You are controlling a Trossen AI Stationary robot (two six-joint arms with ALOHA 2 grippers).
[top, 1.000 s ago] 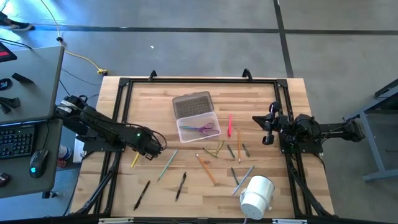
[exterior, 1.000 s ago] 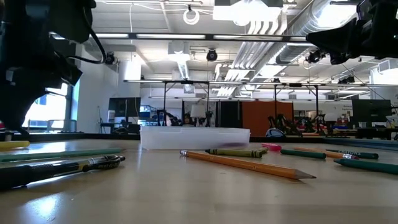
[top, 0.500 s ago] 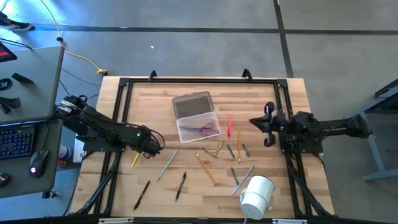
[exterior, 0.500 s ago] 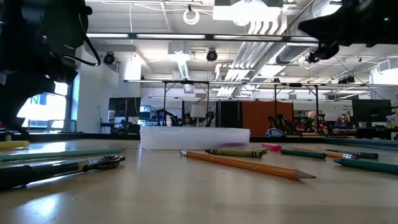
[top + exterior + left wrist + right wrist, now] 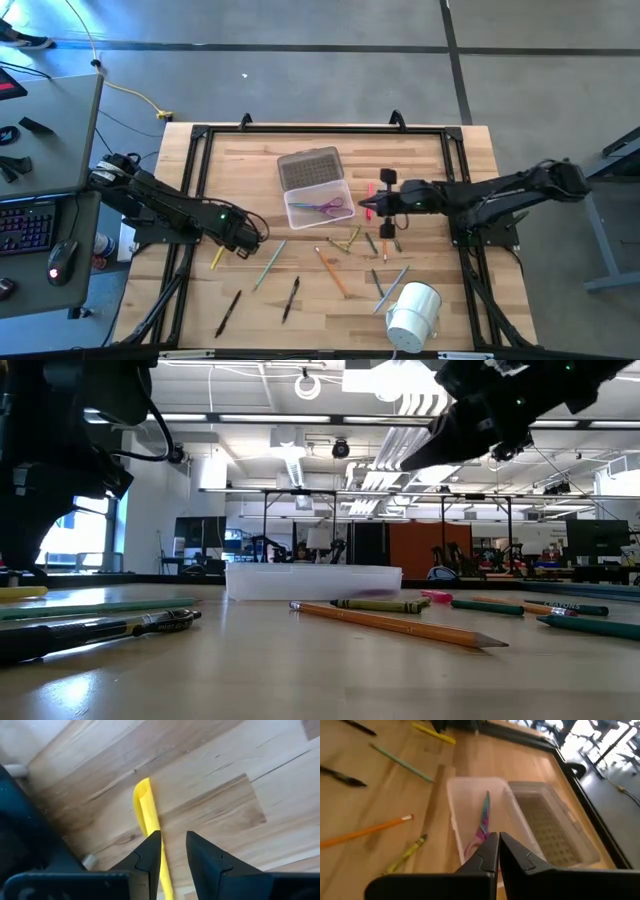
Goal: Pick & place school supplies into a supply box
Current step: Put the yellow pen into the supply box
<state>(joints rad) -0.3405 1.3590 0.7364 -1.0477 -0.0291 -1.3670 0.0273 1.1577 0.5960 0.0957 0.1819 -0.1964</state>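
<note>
L gripper (image 5: 167, 852) low at the table's left, jaws part-closed astride the yellow pencil (image 5: 148, 820), whose long axis runs straight out ahead btwn the fingers; firm grip or not, can't tell. R gripper (image 5: 495, 851) clenched, empty, hovering just right of the supply box (image 5: 318, 205); purple scissors (image 5: 484, 817) already inside, pens scattered nearer

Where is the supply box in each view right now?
High view: the supply box sits at table centre, lid open toward the far edge.
Low view: the box shows as a pale band at mid-picture, behind the orange pencil.
Left wrist view: not in it.
Right wrist view: the box lies just past the fingers.
Shared landmark: the purple scissors lying inside the box.
</note>
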